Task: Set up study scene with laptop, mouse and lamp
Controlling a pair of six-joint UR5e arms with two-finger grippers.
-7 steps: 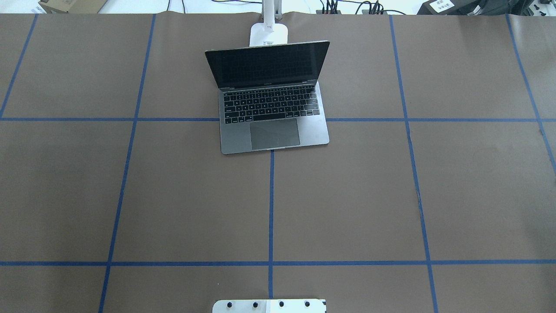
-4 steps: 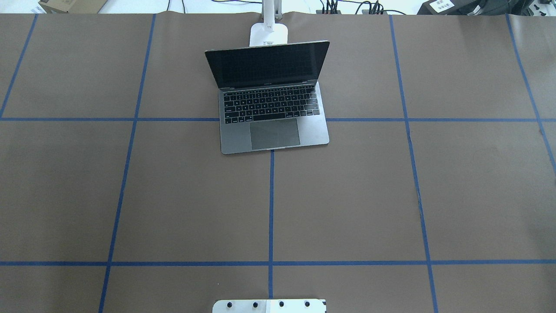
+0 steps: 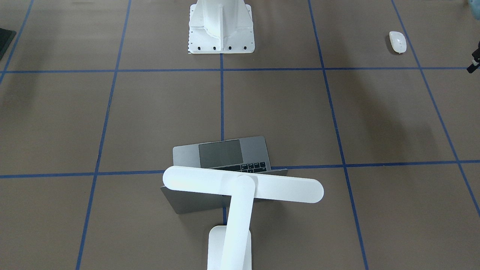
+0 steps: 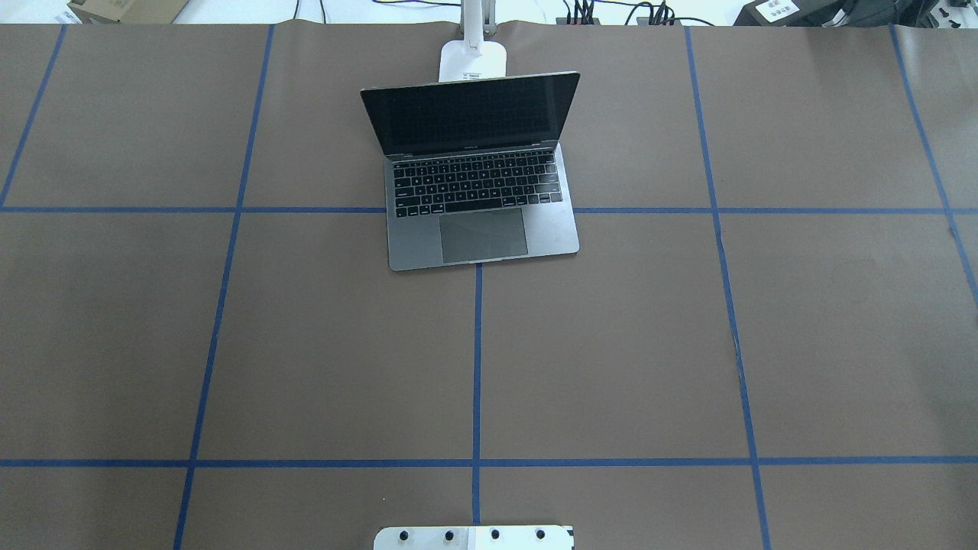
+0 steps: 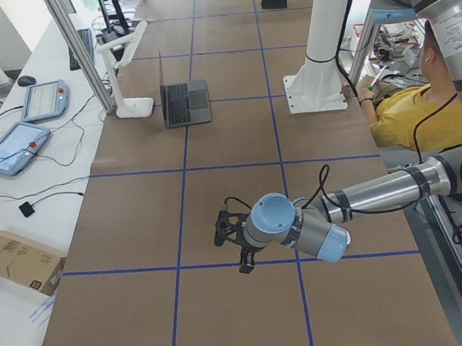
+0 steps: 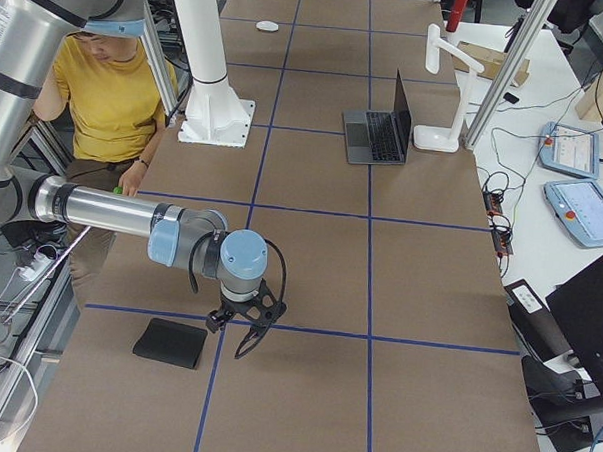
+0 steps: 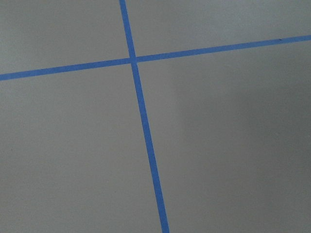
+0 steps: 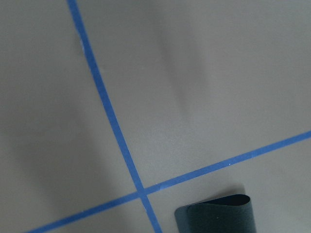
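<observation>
1. Pincers at opposite ends: you see the left pincer [image 5: 234, 243] and right pincer [image 6: 239, 328] low over the counter [image 4: 611, 344]; both are open.
2. Your laptop [image 4: 481, 229] sits open, the lamp [image 3: 240, 187] just behind.
3. Your mouse [image 3: 397, 41] lies well apart, on the robot's left.

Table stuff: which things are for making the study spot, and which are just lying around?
For the job:
laptop, open in the middle
lamp, standing behind the laptop
mouse, alone near the robot's left end
black mat, for the mouse

Just lying about:
cardboard box
screen pads on the side bench
</observation>
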